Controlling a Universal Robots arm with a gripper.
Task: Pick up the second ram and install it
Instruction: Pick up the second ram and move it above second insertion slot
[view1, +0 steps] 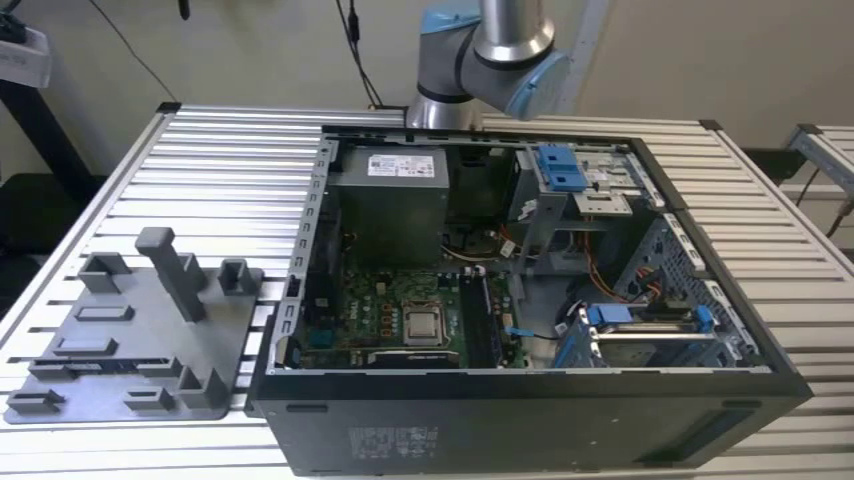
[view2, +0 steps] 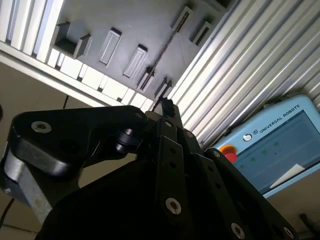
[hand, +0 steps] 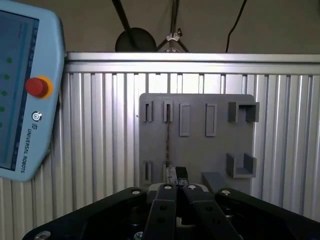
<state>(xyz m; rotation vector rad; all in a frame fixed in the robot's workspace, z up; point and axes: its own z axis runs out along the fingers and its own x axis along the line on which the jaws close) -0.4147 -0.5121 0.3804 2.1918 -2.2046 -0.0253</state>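
The second ram (hand: 168, 142) stands on edge in a slot of the grey tray (hand: 200, 145) and shows as a thin dark line in both wrist views (view2: 161, 52). In the exterior view the ram (view1: 110, 366) is a dark strip near the tray's (view1: 134, 330) front. My gripper (hand: 177, 175) hangs well above the tray, over the end of the ram. Its fingertips (view2: 167, 106) are pressed together with nothing between them.
An open computer case (view1: 534, 300) with a green motherboard (view1: 387, 320) fills the exterior view's right of the slatted metal table (view1: 227, 160). The tray has upright posts (view1: 171, 270). A teach pendant with a red button (hand: 25, 100) lies beside the table.
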